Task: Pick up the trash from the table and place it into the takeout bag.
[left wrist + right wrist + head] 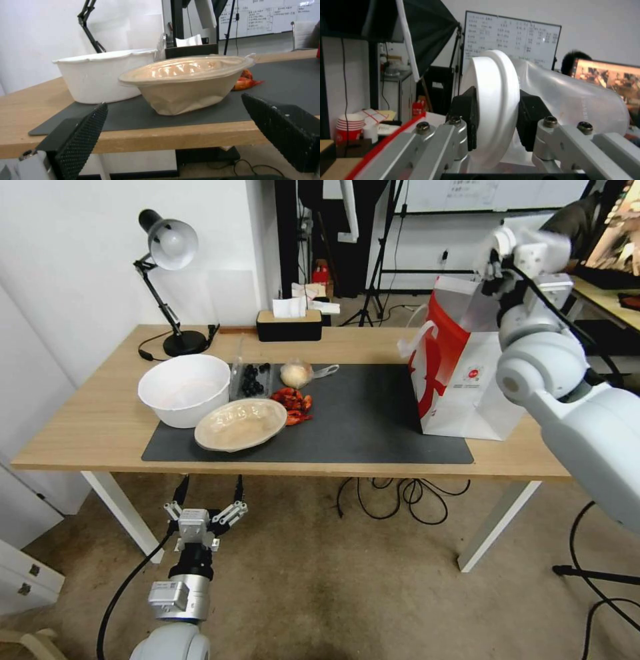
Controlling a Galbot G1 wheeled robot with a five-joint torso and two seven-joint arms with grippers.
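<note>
- Far left on the table [87, 427]: black desk lamp [170, 247], base at the far edge.
- Left end of the grey mat [373, 427]: deep white bowl [185, 388], upright.
- Just right of and nearer than that bowl: beige bowl [241, 424] with a clear film lid, tilted, touching or nearly touching the white bowl; seen from the side in the left wrist view as beige bowl [186, 85], sitting near the mat's near edge.
- Below the table's near edge, in front of the beige bowl: left gripper [205, 511], fingers spread wide apart, empty, pointing toward the table; black ribbed pads [83, 135] either side of the beige bowl in the left wrist view, not touching it.
- Behind the beige bowl: dark round bits in a clear tray [252, 379].
- Right of those: red scraps [293, 403] on the mat, touching the beige bowl's far right rim.
- Farther back on the mat: wrapped lump [297, 374], yellowish, in clear wrap.
- Far edge, centre: black tissue box [289, 324].
- Right end of the mat: bag [460, 373], upright, white with a red side panel, mouth open.
- Above the bag's far right side: right gripper [513, 250], raised high.
- In the right wrist view: right gripper [496, 117] clamped on the white lid rim of the plastic cup [566, 97], cup lying sideways, the bag's red edge below it.
</note>
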